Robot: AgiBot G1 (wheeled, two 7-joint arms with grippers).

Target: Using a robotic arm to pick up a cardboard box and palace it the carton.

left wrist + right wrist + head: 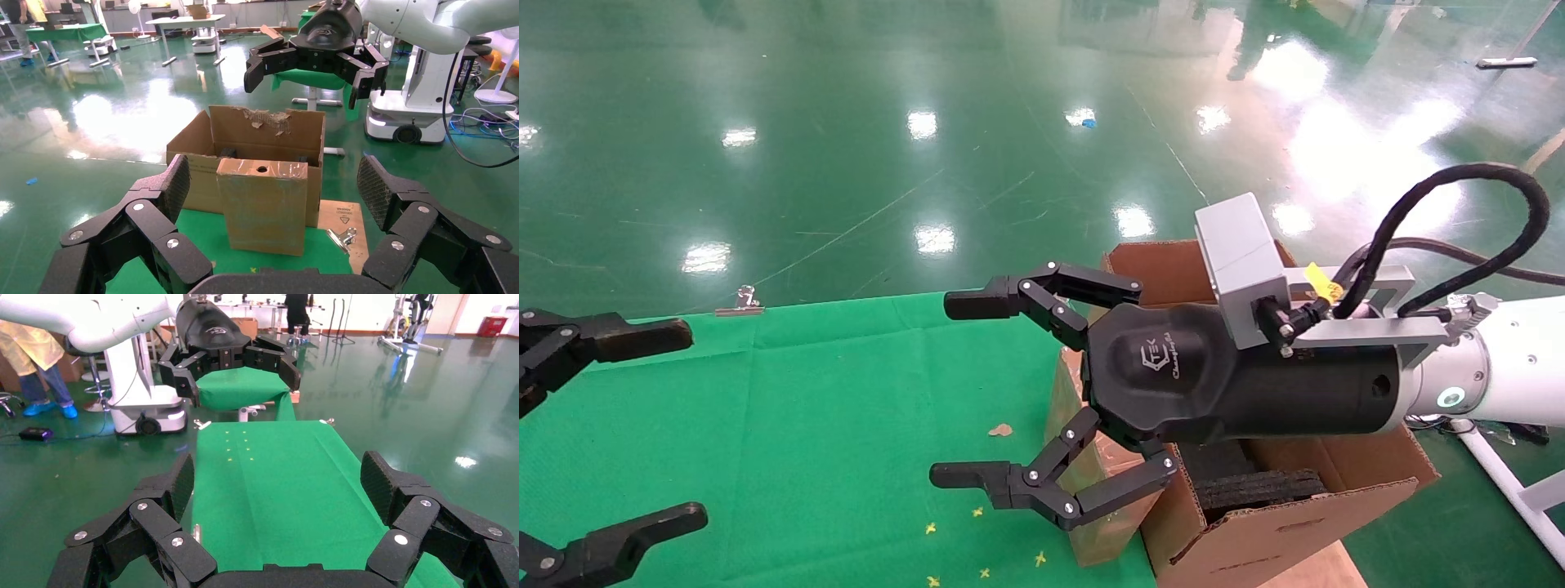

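Observation:
The small taped cardboard box (263, 205) stands upright on the green cloth against the carton (251, 131), its narrow face with the round hole on top. In the head view the box (1104, 542) is mostly hidden behind the right gripper. The white right robotic arm (1516, 359) holds its gripper (960, 390) open and empty above the box, pointing left. It also shows in the left wrist view (315, 58). The carton (1295, 523) with black foam (1254, 483) sits at the table's right end. My left gripper (658, 429) is open at the far left and faces the box from a distance (273, 184).
A green cloth (829, 425) covers the table. Metal binder clips (740, 304) (343, 236) lie at its edges. A flat cardboard flap (346, 211) lies beside the carton. Small yellow marks (977, 513) dot the cloth. Glossy green floor surrounds the table.

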